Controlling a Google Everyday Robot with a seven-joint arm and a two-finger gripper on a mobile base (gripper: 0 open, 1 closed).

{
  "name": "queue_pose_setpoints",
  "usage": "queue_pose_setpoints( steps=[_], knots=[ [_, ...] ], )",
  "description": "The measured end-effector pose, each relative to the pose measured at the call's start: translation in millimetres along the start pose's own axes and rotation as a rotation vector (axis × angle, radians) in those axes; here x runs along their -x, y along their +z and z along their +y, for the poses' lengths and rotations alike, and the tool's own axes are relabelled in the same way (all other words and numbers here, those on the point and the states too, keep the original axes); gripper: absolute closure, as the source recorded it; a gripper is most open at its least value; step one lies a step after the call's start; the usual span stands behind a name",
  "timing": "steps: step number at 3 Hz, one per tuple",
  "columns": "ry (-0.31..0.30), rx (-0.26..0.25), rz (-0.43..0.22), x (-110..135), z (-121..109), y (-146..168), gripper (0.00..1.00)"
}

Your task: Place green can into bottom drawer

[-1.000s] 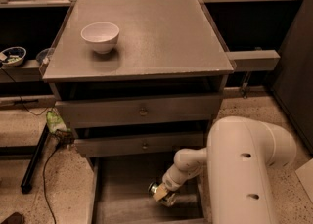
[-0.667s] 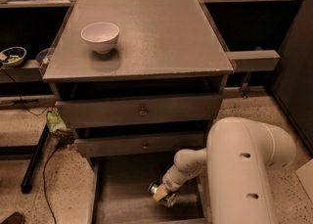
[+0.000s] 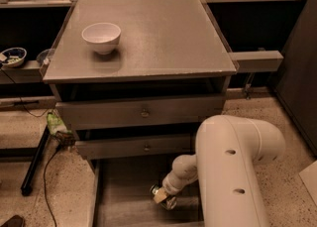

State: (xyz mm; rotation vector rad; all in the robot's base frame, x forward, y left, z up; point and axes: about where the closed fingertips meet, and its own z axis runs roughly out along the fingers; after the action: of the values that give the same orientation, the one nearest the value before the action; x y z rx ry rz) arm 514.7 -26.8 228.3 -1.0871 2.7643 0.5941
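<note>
The green can (image 3: 156,190) shows only as a small shiny glint of silver with a greenish tinge, rounded at its visible end. It sits right at the tip of the gripper (image 3: 163,197), and most of it is hidden by the wrist, so its markings and exact lie cannot be made out. It appears to be low inside the bottom drawer (image 3: 124,191), which stands pulled out from the foot of the cabinet. This drawer is a wide grey tray with a plain flat floor, and the can and gripper are toward its right half. Whether the gripper is clamped on the can or loose around it cannot be told from this angle. The bulky white arm (image 3: 233,166) comes in from the lower right and bends down into the drawer. Above it the middle drawer (image 3: 114,147) and the top drawer (image 3: 109,114) are both closed, each with a small round knob at its centre. On the cabinet top (image 3: 163,32) a white bowl (image 3: 101,36) stands upright toward the left side, about midway front to back; nothing shows inside it. On a dark shelf to the left a small patterned dish (image 3: 12,56) holds something pale.
</note>
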Motion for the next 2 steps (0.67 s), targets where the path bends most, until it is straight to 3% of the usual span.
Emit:
queue_pose_setpoints(
  steps=[1, 2],
  knots=[
    [0.028, -0.037, -0.028, 9.1, -9.6, 7.3, 1.00],
    [0.071, -0.042, -0.037, 17.3, -22.3, 20.9, 1.00]
  ],
)
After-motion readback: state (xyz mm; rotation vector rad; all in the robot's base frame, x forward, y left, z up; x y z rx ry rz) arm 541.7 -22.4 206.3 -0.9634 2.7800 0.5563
